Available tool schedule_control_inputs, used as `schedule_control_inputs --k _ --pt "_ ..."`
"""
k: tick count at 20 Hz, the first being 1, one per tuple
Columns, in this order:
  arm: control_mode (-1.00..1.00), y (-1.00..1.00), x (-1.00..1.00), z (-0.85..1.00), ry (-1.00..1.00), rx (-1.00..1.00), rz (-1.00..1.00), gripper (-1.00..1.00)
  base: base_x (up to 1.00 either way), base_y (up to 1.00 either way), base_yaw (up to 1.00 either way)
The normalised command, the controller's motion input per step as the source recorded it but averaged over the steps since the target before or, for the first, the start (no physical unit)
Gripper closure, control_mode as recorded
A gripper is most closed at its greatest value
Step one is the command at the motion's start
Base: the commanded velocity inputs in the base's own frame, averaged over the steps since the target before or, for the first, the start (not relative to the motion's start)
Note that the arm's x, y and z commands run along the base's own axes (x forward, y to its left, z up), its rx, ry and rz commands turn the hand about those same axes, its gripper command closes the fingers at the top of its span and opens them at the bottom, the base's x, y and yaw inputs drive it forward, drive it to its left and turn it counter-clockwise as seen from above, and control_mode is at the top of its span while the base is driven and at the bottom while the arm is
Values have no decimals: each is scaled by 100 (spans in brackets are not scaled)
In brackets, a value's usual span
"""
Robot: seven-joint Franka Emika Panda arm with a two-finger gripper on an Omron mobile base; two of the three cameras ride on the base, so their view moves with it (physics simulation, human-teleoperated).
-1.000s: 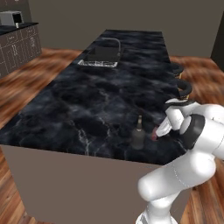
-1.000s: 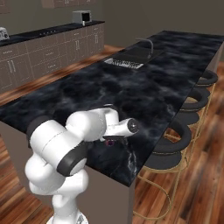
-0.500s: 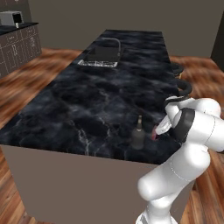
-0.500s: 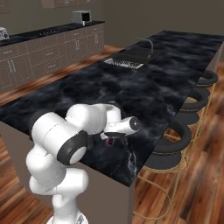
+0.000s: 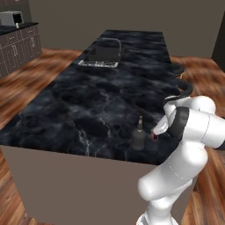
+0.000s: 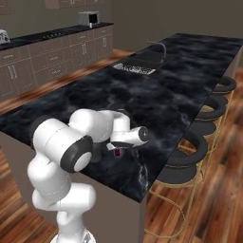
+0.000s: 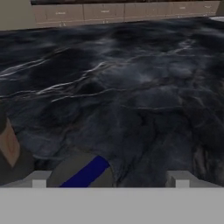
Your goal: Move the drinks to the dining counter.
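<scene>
The long black white-veined marble tabletop (image 5: pixel 88 101) with its inset sink (image 5: pixel 102 56) carries a dark round-bodied glass bottle with a narrow neck (image 5: pixel 139 135) near its front edge. Just beside the bottle, toward the arm, stands a tiny red can (image 6: pixel 117 152). The end effector (image 7: pixel 109 178) sits low over the can with its fingers spread wide, pinching nothing; the can lies between the fingertips (image 7: pixel 38 178) in the hand view. Dark round stools (image 6: pixel 186 156) line one side.
</scene>
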Motion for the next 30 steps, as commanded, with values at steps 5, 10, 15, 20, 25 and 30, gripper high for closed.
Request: schedule_control_inputs --k 5,10,15,20,25,30 --pt "-100 0 -4 -9 -3 0 0 -100 0 0 0" --pt "-100 -1 0 2 -2 1 0 -100 0 0 0" --pt "-100 -1 -4 23 0 4 0 -100 0 0 0" --pt "-100 0 -17 11 0 0 0 -100 0 0 0" --pt "-100 0 -33 34 -2 3 2 -100 0 0 0" --pt "-100 0 -48 65 -18 4 6 -100 0 0 0"
